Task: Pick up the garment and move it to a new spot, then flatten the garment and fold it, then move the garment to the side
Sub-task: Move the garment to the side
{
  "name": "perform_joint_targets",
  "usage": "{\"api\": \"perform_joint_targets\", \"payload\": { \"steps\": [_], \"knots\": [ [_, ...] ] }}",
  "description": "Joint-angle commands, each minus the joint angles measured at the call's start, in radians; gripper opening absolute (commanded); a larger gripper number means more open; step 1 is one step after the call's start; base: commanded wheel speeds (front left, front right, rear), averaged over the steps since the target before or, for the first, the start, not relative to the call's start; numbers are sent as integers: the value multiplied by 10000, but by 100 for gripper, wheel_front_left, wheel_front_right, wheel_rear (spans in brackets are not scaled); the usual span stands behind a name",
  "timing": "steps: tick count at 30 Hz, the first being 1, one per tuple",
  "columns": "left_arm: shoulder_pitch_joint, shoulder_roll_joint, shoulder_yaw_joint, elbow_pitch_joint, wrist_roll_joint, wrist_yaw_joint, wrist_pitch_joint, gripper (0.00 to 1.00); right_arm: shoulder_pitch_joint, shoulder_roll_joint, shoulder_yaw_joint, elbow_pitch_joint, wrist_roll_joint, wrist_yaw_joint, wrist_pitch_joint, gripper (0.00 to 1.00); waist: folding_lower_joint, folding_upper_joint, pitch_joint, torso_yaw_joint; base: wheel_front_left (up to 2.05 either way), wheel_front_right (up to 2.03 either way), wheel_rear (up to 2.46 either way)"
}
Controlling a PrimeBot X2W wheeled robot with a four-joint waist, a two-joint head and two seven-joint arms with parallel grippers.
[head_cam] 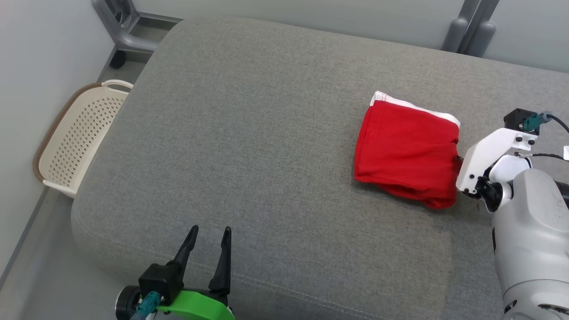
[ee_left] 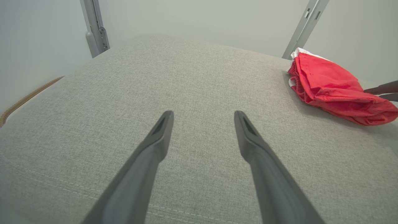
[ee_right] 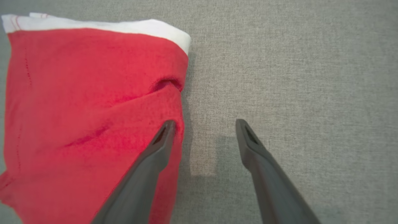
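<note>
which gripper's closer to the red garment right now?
Right. The right gripper is open at the right edge of the garment, one finger over the cloth, the other over the cushion. The left gripper is open above the cushion's front edge, well to the garment's left.

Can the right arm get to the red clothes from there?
Probably yes. The open right pincer sits at the edge of the red garment, one finger over the cloth, the other over bare grey cushion; nothing blocks it.
</note>
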Motion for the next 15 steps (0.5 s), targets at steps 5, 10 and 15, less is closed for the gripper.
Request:
{"api": "perform_joint_targets", "payload": {
  "steps": [5, 10, 15],
  "knots": [
    [-202, -39, 5, 87, 9, -92, -12, 100, 133, -14, 184, 699, 802, -6, -251, 100, 0, 0, 78, 144, 0, 0, 0],
    [-217, -48, 19, 104, 35, -106, -12, 100, -15, 6, 380, 1236, 1133, -4, -543, 100, 0, 0, 93, 191, 0, 0, 0],
    [-222, -65, -20, 126, 67, -173, -12, 100, -57, 17, 147, 1704, 999, -4, -744, 100, 0, 0, 133, 302, 0, 0, 0]
  ]
}}
